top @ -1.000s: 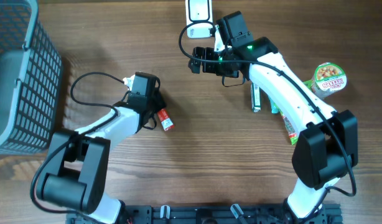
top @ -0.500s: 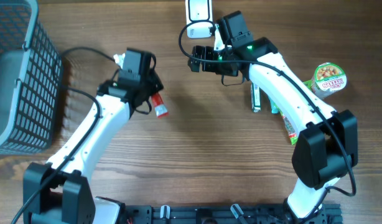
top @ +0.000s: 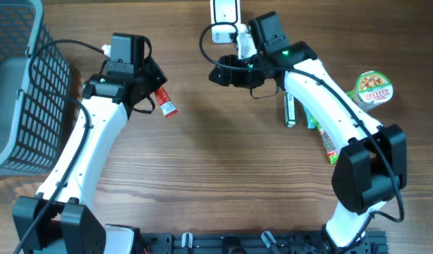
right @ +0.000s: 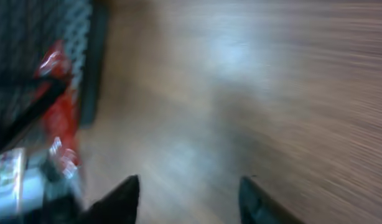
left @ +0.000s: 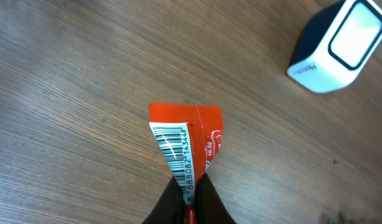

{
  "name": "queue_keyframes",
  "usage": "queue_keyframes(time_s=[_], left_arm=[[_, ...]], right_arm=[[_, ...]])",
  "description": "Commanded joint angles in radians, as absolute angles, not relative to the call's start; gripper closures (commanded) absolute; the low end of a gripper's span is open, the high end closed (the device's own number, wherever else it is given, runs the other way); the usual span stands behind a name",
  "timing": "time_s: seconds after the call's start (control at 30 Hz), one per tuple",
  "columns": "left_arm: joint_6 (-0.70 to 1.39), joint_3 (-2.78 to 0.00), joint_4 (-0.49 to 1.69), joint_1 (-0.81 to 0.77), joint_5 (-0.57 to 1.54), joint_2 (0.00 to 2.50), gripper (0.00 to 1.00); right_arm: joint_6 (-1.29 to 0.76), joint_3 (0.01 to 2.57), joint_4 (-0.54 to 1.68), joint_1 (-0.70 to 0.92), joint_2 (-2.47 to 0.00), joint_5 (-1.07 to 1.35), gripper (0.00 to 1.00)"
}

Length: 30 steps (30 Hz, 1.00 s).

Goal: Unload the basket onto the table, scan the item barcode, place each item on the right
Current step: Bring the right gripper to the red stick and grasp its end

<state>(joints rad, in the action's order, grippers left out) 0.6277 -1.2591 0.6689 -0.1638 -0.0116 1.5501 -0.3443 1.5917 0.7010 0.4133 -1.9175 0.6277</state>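
Observation:
A red packet (left: 188, 140) with a white barcode label hangs above the wood, and my left gripper (left: 191, 202) is shut on its upper end. From overhead the packet (top: 166, 104) sticks out to the right of the left gripper (top: 150, 93), left of centre. The white scanner (top: 224, 14) stands at the far edge; the left wrist view shows the scanner (left: 337, 46) at upper right. My right gripper (top: 218, 73) hovers just in front of it, pointing left. In the blurred right wrist view the right gripper (right: 190, 194) has its jaws apart with only table between them.
A grey mesh basket (top: 19, 92) fills the far left. A noodle cup (top: 373, 88) stands at the right. A slim tube (top: 290, 109) and green packets (top: 322, 134) lie beside the right arm. The right arm's cable (top: 206, 53) loops near the right gripper.
My left arm has carried the red packet up and to the left, away from the near side. The right gripper has turned a little and its jaws have narrowed.

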Motion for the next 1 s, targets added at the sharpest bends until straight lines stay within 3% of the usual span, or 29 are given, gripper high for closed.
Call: queue_keyframes(time_s=[0.0,0.27,0.57,0.83,0.97], left_arm=[[0.583,-1.276,0.686,-0.159,0.080,1.532,0.96],[0.583,-1.276,0.701,-0.159,0.221,1.532,0.96],[0.583,-1.276,0.700,-0.159,0.274,1.531,0.96],[0.583,-1.276,0.685,-0.124,0.405,1.530,0.96],[0.575,-1.276,0.690,-0.068,0.426,1.530,0.96]], right_arm=[[-0.070,1.591,0.773,0.426,-1.882,0.892,0.55],[-0.001,1.589,0.857,0.473,-1.881,0.971,0.47],[-0.125,1.589,0.708,0.581,-1.881,0.997,0.54],[-0.182,1.588,0.651,0.584,-1.881,0.982,0.54],[-0.184,1.588,0.642,0.561,-1.881,0.977,0.48]])
